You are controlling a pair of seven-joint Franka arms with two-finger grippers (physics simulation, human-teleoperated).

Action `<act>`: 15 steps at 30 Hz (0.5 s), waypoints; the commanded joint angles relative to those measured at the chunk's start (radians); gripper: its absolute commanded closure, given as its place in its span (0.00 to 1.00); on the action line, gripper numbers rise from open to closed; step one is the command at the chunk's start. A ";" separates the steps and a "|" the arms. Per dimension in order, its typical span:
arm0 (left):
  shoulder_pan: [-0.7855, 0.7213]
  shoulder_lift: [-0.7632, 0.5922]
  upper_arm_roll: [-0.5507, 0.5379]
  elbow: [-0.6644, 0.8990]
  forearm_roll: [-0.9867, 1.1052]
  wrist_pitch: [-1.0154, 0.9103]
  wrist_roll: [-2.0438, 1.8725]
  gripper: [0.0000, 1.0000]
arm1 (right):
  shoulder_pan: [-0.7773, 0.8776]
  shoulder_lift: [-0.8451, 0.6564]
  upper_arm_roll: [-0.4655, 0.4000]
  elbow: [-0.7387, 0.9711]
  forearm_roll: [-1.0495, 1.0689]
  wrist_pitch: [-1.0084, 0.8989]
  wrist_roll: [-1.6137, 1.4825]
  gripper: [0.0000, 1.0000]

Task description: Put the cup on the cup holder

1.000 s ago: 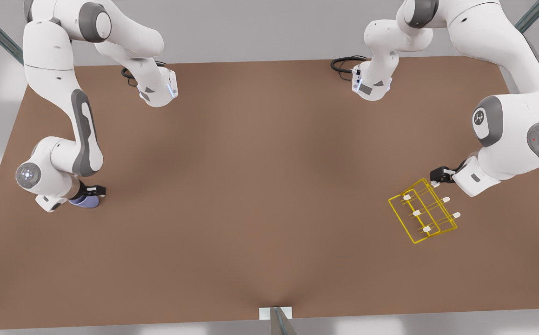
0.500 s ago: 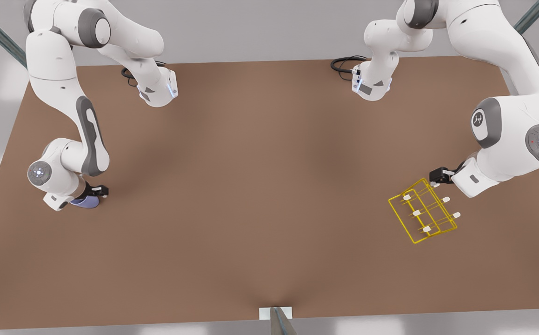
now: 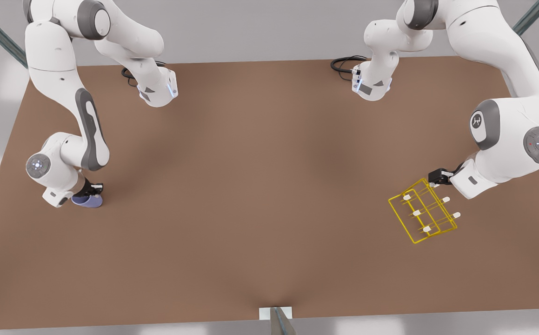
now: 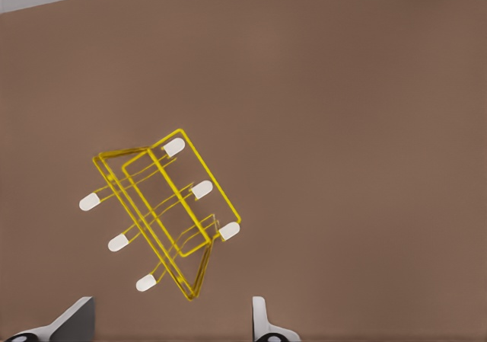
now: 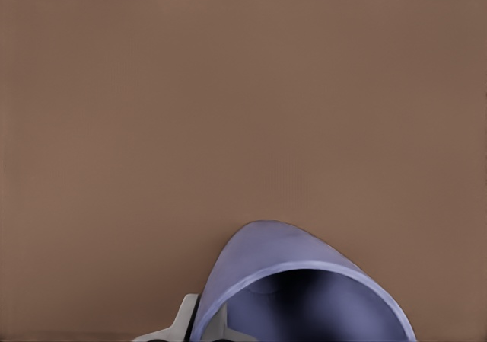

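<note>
The pale lavender-blue cup [image 3: 87, 201] sits low on the table at the front view's left. My right gripper [image 3: 93, 189] is down on it. In the right wrist view the cup [image 5: 289, 281] looms close with its mouth toward the camera, and the fingers [image 5: 185, 321] pinch its rim wall. The yellow wire cup holder [image 3: 422, 211], with white-tipped pegs, lies on the table at the front view's right. My left gripper [image 3: 435, 182] hovers at its far corner. In the left wrist view the cup holder [image 4: 156, 212] lies ahead of the open left gripper [image 4: 169, 315].
The brown table [image 3: 260, 186] stretches wide between the two arms. Both arm bases [image 3: 157, 90] and black cables [image 3: 343, 63] stand along the far edge. A small white bracket [image 3: 276, 312] sits at the near edge's middle.
The right arm's wrist and elbow have swung and risen a little over the cup, which stays in place. The left gripper has shifted very slightly beside the cup holder.
</note>
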 commanded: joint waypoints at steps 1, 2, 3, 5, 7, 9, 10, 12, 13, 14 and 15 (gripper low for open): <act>0.000 -0.001 -0.001 0.001 0.000 0.000 0.002 0.00 | 0.006 -0.019 0.007 0.001 0.003 -0.038 -0.033 0.79; -0.002 -0.001 -0.001 0.001 0.000 0.000 0.002 0.00 | 0.008 -0.031 0.034 -0.001 0.014 -0.040 -0.031 0.79; -0.002 -0.001 -0.001 0.001 0.000 0.000 0.000 0.00 | 0.008 -0.044 0.054 0.001 0.021 -0.064 -0.031 0.79; -0.002 -0.001 -0.001 0.002 0.001 0.000 0.000 0.00 | 0.008 -0.045 0.100 0.003 0.181 -0.095 -0.030 0.79; -0.002 -0.001 -0.001 0.002 0.001 0.002 0.000 0.00 | 0.009 -0.040 0.131 0.030 0.294 -0.168 -0.031 0.79; -0.002 -0.001 -0.001 0.002 0.003 0.002 0.000 0.00 | 0.009 -0.022 0.201 0.039 0.434 -0.170 -0.031 0.79; -0.002 -0.001 -0.001 0.002 0.004 0.002 0.000 0.00 | 0.017 -0.024 0.217 0.041 0.486 -0.193 -0.031 0.79; -0.002 -0.001 -0.001 0.001 0.006 0.002 0.000 0.00 | 0.055 -0.004 0.240 0.078 0.670 -0.276 -0.033 0.79; -0.002 -0.001 -0.001 0.001 0.006 0.002 0.000 0.00 | 0.066 -0.002 0.272 0.082 0.767 -0.288 -0.033 0.79; -0.002 0.000 -0.001 0.002 0.006 0.003 -0.001 0.00 | 0.068 0.004 0.297 0.096 0.854 -0.316 -0.033 0.79; -0.002 0.000 -0.001 0.002 0.006 0.008 -0.001 0.00 | 0.068 0.041 0.327 0.134 0.933 -0.334 -0.031 0.79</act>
